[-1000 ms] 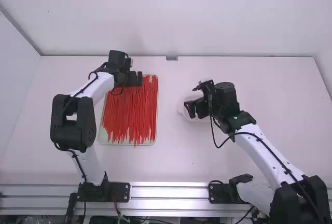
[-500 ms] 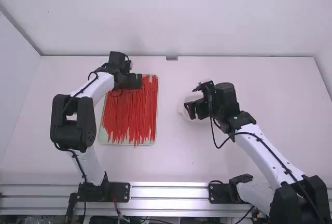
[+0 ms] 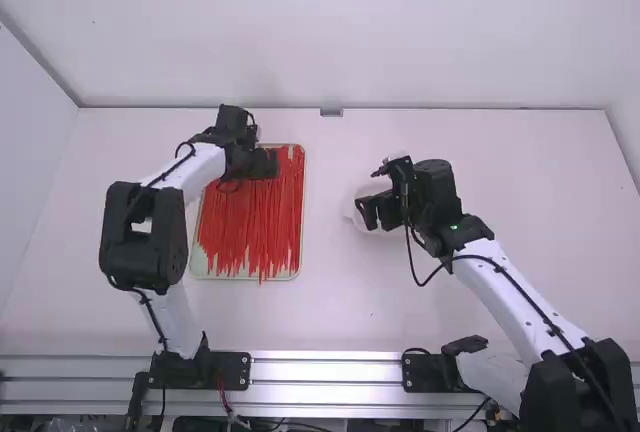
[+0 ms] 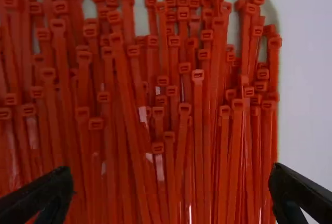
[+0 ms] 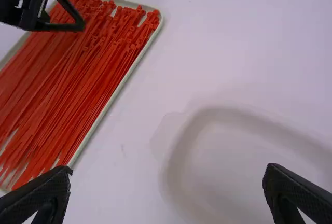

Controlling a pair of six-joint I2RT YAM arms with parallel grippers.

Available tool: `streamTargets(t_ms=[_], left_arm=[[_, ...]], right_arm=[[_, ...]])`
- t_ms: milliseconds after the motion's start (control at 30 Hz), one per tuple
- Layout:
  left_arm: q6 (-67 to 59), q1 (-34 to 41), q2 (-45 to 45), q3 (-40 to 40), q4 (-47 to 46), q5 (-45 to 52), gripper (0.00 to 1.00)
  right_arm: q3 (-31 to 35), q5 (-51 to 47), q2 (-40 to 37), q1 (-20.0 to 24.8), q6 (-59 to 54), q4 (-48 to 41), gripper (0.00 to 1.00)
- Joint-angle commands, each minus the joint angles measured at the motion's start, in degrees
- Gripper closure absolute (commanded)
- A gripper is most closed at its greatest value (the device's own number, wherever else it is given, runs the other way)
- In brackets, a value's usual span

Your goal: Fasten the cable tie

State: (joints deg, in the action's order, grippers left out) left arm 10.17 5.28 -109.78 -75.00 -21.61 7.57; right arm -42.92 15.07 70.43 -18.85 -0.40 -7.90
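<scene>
A pale tray point(image 3: 302, 214) left of the table's middle holds a thick bundle of red cable ties point(image 3: 250, 217). My left gripper point(image 3: 258, 164) hangs over the bundle's far end, where the tie heads point(image 4: 171, 79) lie, and stands open wide point(image 4: 166, 203) with nothing between its fingers. My right gripper point(image 3: 368, 210) is right of the tray, open point(image 5: 166, 203) and empty, above a shallow white container point(image 5: 244, 167). From the right wrist view the left gripper point(image 5: 39, 11) stands at the far corner of the ties point(image 5: 78, 84).
A small grey fitting point(image 3: 331, 111) sits at the table's back edge. The table point(image 3: 520, 162) is bare white on the right side and in front of the tray. The back wall rises just behind the tray's far end.
My left gripper has shifted slightly right and nearer, further over the heads of the ties. The right arm has kept still.
</scene>
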Motion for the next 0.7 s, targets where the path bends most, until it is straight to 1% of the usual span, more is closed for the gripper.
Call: streamTargets(t_ms=[0,67,200,333,433,600,667], left_arm=[[0.8,0.6,0.0,3.5,3.2,-1.6,0.01],[0.7,0.1,0.0,5.0,7.0,-1.6,0.01],[0.7,-0.5,0.0,4.9,10.4,-1.3,0.01],[0.3,-0.5,0.1,2.4,10.3,-0.8,0.01],[-0.2,-0.2,0.1,-1.7,6.9,-1.0,0.01],[-1.0,-0.9,0.0,-11.1,-2.2,-1.2,0.01],[-1.0,-0.9,0.0,-13.4,-4.3,-1.0,0.01]], right_arm=[[-2.0,0.3,0.3,0.2,-0.1,0.0,0.01],[-2.0,0.0,0.3,0.2,-0.5,-0.1,0.01],[-2.0,0.1,0.3,0.2,-1.4,0.0,0.01],[-2.0,0.1,0.3,0.2,-1.4,0.2,0.01],[-2.0,0.1,0.3,0.7,-1.6,0.2,0.01],[-2.0,0.2,0.3,2.0,-1.4,0.1,0.01],[-2.0,0.4,0.3,2.3,-1.4,0.1,0.01]])
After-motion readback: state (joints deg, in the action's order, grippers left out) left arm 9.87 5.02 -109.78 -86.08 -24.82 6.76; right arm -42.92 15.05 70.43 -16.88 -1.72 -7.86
